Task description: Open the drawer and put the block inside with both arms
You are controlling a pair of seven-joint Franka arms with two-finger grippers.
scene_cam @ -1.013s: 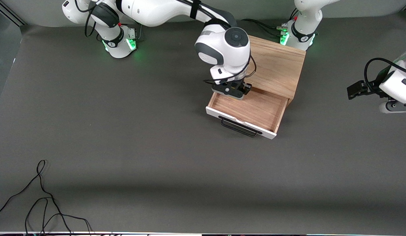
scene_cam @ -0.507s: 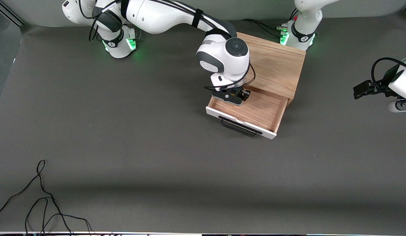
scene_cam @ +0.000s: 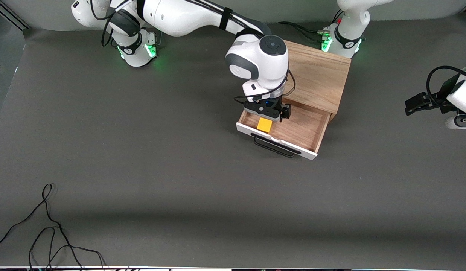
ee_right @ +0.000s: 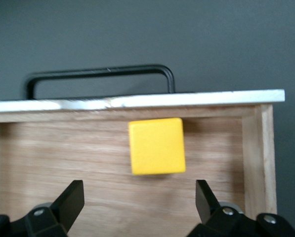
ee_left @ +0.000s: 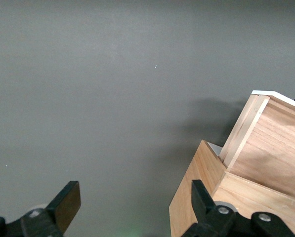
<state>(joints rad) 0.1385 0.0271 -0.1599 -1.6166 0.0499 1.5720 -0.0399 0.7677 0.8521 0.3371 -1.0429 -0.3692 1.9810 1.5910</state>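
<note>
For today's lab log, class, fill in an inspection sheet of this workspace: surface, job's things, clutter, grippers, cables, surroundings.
Surface: grey table, bare mat.
Job's things: drawer pulled open from the box; block lies inside, by the white front panel.
Clutter: nothing seen.
Grippers: right gripper open over the drawer, block released; left gripper open, waiting over the table at the left arm's end.
Cables: loose black cable on the table, near the front camera.
Surroundings: green-lit bases; grey wall.
</note>
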